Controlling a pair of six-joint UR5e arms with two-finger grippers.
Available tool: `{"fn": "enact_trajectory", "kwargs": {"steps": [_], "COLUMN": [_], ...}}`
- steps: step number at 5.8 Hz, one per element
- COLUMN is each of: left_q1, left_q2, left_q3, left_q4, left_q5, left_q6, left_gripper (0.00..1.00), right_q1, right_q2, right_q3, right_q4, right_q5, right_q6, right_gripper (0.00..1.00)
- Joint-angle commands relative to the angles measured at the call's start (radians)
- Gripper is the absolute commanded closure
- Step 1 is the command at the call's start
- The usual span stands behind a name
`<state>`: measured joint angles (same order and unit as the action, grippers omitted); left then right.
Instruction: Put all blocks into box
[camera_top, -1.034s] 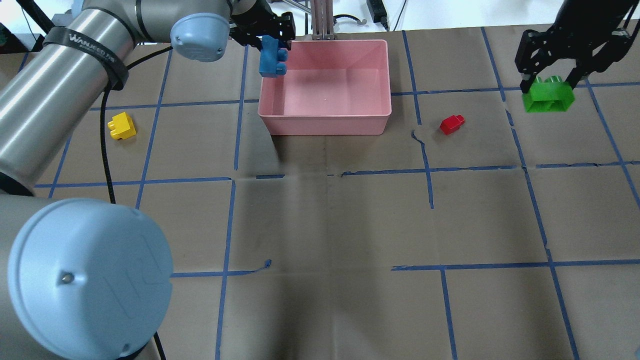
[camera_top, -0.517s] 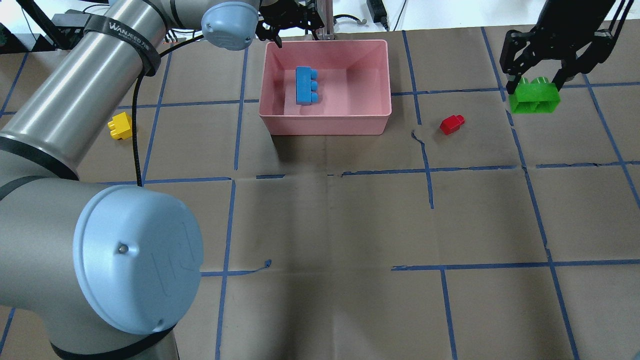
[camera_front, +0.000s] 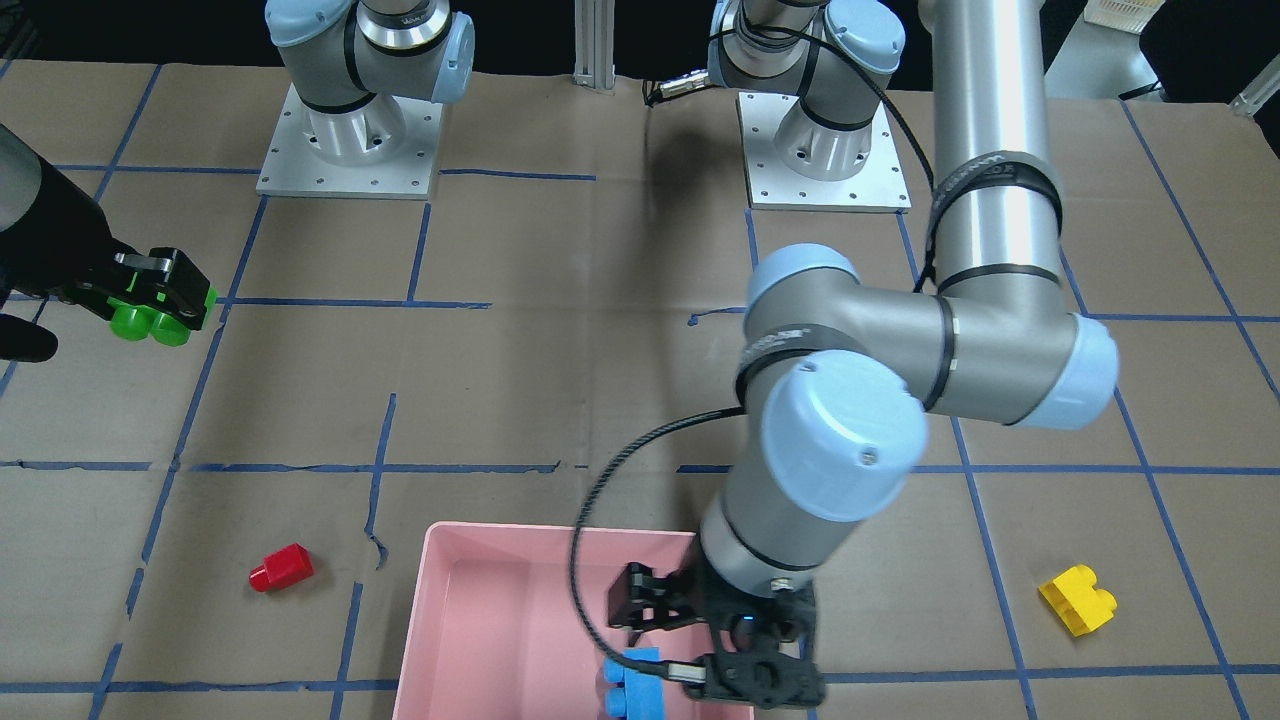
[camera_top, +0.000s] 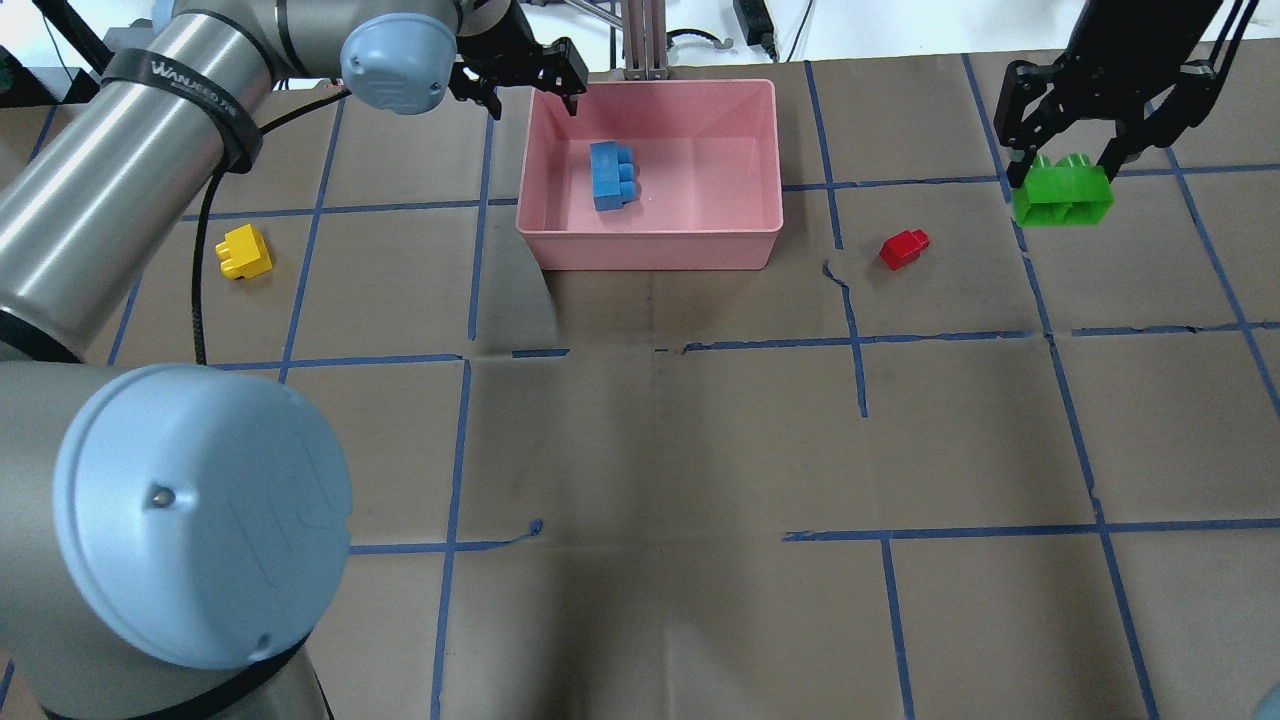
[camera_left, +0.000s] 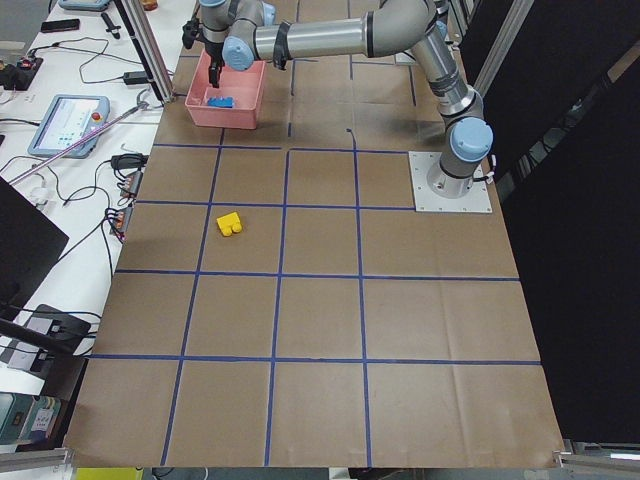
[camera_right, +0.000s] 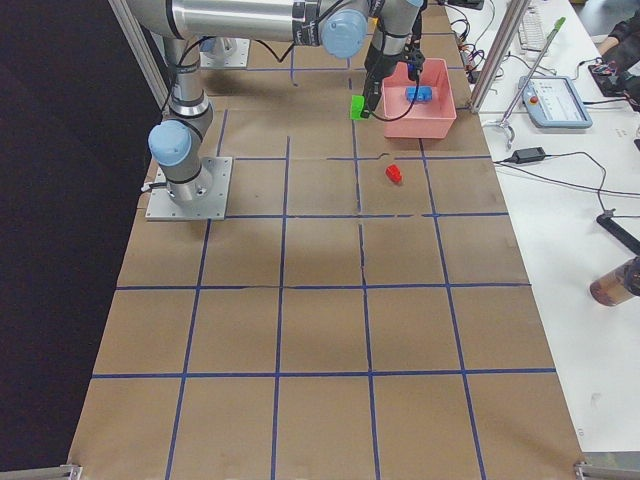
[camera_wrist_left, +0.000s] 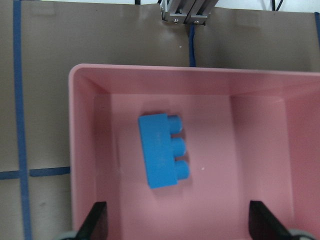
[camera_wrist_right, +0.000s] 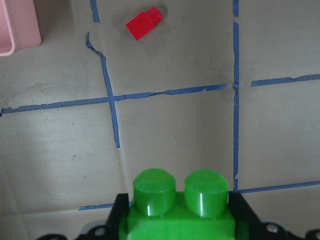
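Now the right gripper (camera_top: 1062, 172) clamps the green block (camera_top: 1062, 198).

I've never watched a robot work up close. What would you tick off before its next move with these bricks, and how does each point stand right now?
1. Blue brick lies inside the pink box, free of any gripper: ok.
2. Left gripper open and empty above the box's corner: ok.
3. Right gripper shut on the green brick, held off the table: ok.
4. Bare floor in the box beside the blue brick for the green one: ok.
5. All bricks boxed: not ok; red brick and yellow brick lie on the table.
6. Grip firm enough for the carry: cannot tell.
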<state>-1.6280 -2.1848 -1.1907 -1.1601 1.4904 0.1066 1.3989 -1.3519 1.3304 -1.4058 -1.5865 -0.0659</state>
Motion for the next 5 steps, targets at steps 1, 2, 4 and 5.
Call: {"fn": "enact_trajectory", "kwargs": {"steps": [1, 2, 4, 5], "left_q1": [0.185, 0.312, 0.460, 0.480], "left_q2": [0.144, 0.164, 0.123, 0.073], "left_q3": [-0.230, -0.292, -0.302, -0.282], "left_q4": [0.025, 0.025, 0.043, 0.056], "left_q5": [0.085, 0.077, 0.018, -0.071], "left_q6": [0.296, 0.321, 0.128, -0.063], "left_gripper": [0.01, 0.01, 0.01, 0.01], "right_q1": [0.055, 0.154, 0.311, 0.352], "right_q2": [0.095, 0.170, 0.344, 0.449], "right_q3": [-0.020, -0.095, -0.281, -0.380], "right_q4": [-0.144, -0.156, -0.180, -0.227], "right_q5": [0.060, 0.060, 0.072, 0.074], "right_q6": [0.036, 0.137, 0.288, 0.332], "right_gripper": [0.54, 0.54, 0.54, 0.54]}}
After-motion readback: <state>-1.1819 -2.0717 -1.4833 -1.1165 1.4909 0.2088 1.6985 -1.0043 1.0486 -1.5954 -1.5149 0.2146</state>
